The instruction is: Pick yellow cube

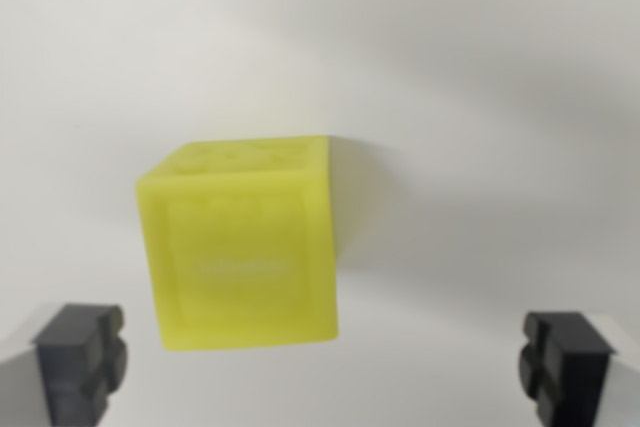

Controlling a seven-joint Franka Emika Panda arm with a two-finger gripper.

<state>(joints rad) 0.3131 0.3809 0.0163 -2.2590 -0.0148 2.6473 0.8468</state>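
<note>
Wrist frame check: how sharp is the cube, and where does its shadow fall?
In the wrist view the yellow cube is soft and its embossed face lettering unreadable; its faint shadow falls toward the wrist view's right on the white surface; lighting is even, without glare; the open gripper has dark fingertips that look only slightly crisper.

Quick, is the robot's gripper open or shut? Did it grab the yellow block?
Gripper: open, holding nothing; yellow cube sits untouched between its fingers.

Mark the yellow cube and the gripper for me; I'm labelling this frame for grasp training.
yellow cube (243, 257): wrist view, middle of its front face.
gripper (325, 365): wrist view, midway between the two dark fingertips, which stand wide apart either side of the cube.
</note>
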